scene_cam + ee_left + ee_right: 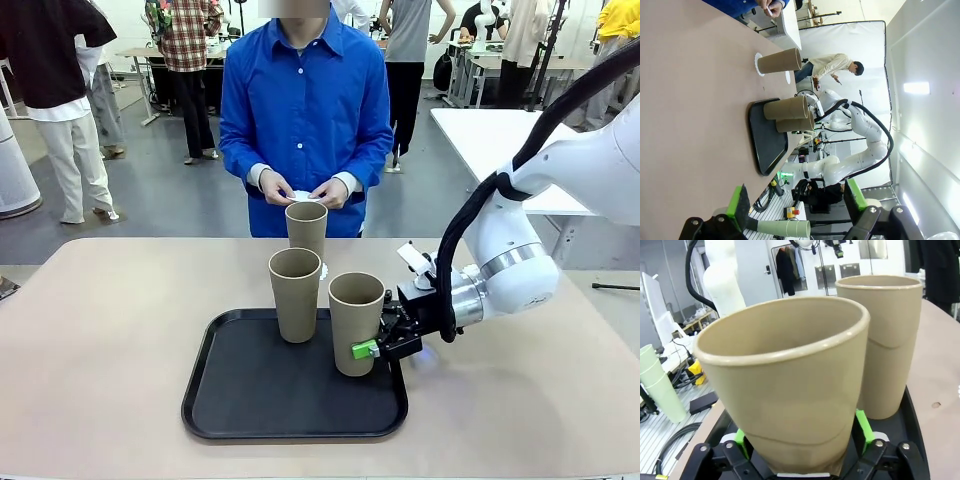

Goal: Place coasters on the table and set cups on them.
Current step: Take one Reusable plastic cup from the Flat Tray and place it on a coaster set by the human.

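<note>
So the right gripper is clamped on the near cup, with its green pads pinching it low on the wall, just above the base. That cup stands on the black tray, close beside a second cup. I can't tell if they touch. The third cup is out on the beige table, sitting on a coaster. What looks like a bare coaster lies near it (tiny, so I'm not sure). The person's hands hold something small and white, probably another coaster. The left gripper hangs wide open with nothing in it.

Stuff I'd worry about from here:

- The cup is tall and tapered and it's held near the bottom. Any quick swing and it could tip or slide between the pads.
- The neighbour cup is very close. Pull out sideways instead of straight up and it likely gets knocked over.
- If the lift is too low, the base could catch on the tray lip.
- The coaster is thin paper. Come down off-centre or drag at all, and it probably gets shoved or crumpled.
- The person's hands are near the drop zone, so watch the reach.
</note>
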### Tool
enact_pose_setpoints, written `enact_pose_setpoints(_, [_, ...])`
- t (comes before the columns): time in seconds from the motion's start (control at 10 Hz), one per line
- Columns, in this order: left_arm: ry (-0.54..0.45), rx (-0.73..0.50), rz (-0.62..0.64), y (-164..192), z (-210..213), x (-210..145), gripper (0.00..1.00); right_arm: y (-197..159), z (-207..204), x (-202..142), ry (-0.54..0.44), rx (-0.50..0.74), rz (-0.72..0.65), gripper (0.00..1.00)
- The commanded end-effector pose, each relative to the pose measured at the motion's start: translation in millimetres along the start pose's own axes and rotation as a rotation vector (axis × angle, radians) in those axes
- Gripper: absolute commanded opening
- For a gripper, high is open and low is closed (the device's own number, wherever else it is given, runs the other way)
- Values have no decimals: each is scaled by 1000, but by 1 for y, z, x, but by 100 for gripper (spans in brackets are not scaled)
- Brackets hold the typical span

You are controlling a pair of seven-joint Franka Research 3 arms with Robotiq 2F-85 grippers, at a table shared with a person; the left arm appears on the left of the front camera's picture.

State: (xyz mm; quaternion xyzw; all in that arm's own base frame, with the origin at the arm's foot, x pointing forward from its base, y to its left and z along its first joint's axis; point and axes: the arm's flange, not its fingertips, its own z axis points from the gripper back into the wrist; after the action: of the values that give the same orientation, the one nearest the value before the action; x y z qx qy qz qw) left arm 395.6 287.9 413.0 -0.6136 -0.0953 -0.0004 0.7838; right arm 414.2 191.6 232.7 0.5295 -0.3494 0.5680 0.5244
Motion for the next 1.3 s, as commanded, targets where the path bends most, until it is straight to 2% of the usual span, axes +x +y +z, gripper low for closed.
enact_pose_setpoints(0.0, [-13, -7, 2, -3, 2, 1, 100, -2, -2, -5, -2, 25, 64, 40])
enact_pose_setpoints(0.1, [-13, -7, 2, -3, 2, 1, 100, -2, -1, -4, -7, 20, 65, 0])
enact_pose_setpoints(0.3, [-13, -7, 2, -3, 2, 1, 100, 4, 10, 7, -7, -13, 81, 0])
enact_pose_setpoints(0.4, [-13, -7, 2, -3, 2, 1, 100, 13, 25, 29, -23, -67, 64, 68])
enact_pose_setpoints(0.9, [-13, -7, 2, -3, 2, 1, 100, 56, 117, 159, -46, -228, 23, 68])
enact_pose_setpoints(1.2, [-13, -7, 2, -3, 2, 1, 100, 67, 137, 194, -67, -262, 53, 68])
